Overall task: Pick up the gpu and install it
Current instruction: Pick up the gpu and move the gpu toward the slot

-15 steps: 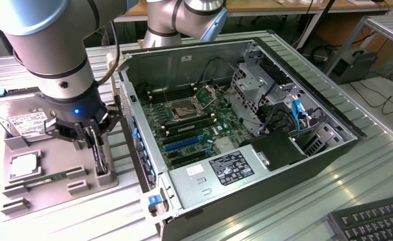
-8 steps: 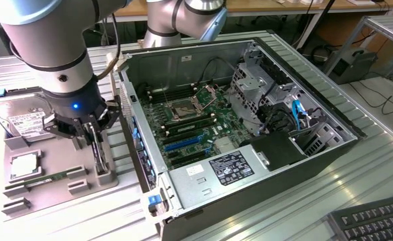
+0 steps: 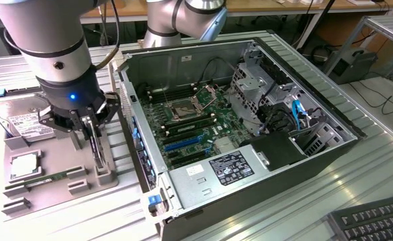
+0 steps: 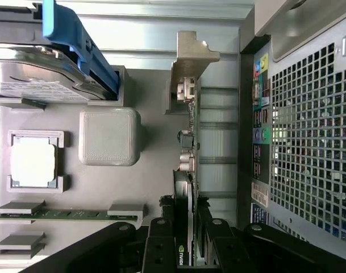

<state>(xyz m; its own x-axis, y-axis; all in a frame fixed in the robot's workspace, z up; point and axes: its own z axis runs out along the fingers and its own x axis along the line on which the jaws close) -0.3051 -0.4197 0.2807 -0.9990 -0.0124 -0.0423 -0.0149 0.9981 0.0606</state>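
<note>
Matt grey plastic tray [image 4: 153,170], metal-bracketed gpu [image 4: 187,148]

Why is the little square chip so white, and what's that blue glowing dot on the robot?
Wrist view: the square chip catches glare, so its shiny top looks washed-out white. Exterior view: the blue dot is a small lamp glowing on the arm, not a reflection.

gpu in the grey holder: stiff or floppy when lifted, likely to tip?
Likely stiff: the gpu is a flat board with a metal bracket. Probably tip-prone once freed, standing on its thin edge in the grey holder. Exposed components suggest fragility.
</note>
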